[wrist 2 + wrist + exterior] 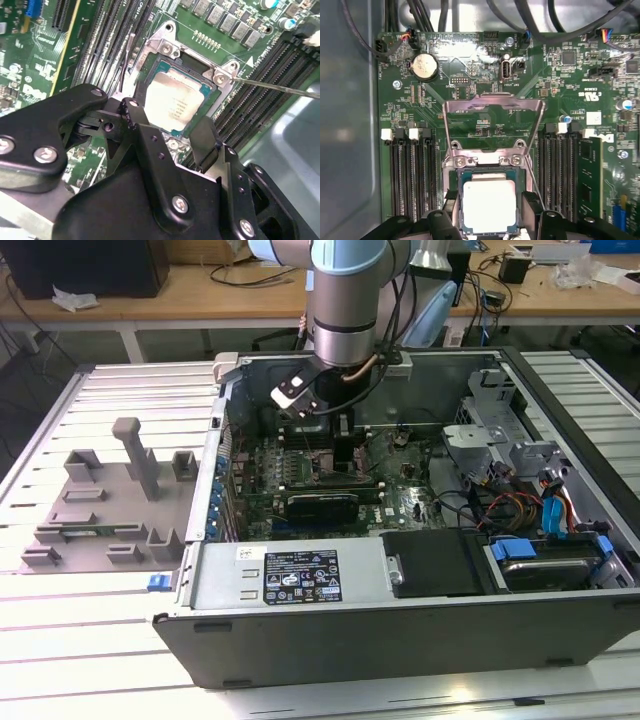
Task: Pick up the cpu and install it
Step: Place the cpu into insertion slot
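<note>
The cpu (489, 206) (175, 105), a small square chip with a shiny silver top, lies flat inside the socket frame (490, 161) on the green motherboard (470, 75). My gripper (490, 200) (170, 125) hangs just above it. Its black fingers (451, 200) are closed on either side of the chip, gripping it by its edges. The socket's metal load plate (492, 107) is flipped up and open. In the exterior view the gripper (333, 450) reaches down into the open computer case (400, 640).
Memory slots (410, 175) flank the socket on both sides, and a thin lever rod (280, 86) sticks out beside it. A long black card (320, 505) lies near the socket. Cables and drive bays (540, 540) fill the case at the exterior view's right. A grey fixture tray (110, 500) sits outside.
</note>
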You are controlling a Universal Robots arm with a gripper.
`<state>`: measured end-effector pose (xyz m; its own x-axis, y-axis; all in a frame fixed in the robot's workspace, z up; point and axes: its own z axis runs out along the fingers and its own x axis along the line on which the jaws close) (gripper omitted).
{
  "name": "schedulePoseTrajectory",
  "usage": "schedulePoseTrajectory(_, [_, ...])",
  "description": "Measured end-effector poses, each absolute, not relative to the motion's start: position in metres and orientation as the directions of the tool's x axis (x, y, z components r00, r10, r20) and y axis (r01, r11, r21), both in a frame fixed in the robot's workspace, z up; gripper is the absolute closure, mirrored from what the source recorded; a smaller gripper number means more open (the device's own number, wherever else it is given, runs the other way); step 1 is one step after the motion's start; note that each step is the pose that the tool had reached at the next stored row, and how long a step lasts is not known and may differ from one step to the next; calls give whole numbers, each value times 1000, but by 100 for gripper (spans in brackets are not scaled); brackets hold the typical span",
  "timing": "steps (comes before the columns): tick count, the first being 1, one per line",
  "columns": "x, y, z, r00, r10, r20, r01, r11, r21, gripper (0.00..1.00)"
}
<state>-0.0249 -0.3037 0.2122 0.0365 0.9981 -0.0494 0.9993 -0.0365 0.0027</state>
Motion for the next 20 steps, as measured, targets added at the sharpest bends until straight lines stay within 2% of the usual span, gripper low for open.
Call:
schedulePoseTrajectory(8, [-25, -304, 214, 37, 998, -49, 999, -36, 3, 40])
schedulePoseTrajectory(11, [-25, -304, 215, 37, 998, -49, 999, -37, 3, 59])
schedulePoseTrajectory(12, [-25, -304, 215, 37, 998, -49, 999, -36, 3, 71])
schedulePoseTrajectory(13, [-25, -304, 215, 37, 998, -49, 999, -36, 3, 77])
schedulePoseTrajectory(14, [-25, -304, 215, 37, 998, -49, 999, -37, 3, 77])
schedulePoseTrajectory(15, [-25, -304, 215, 37, 998, -49, 999, -36, 3, 89])
schedulePoseTrajectory(18, [-25, -304, 216, 37, 998, -49, 999, -36, 3, 89])
schedulePoseTrajectory(20, [-26, -304, 215, 37, 999, -34, 999, -37, 15, 89])
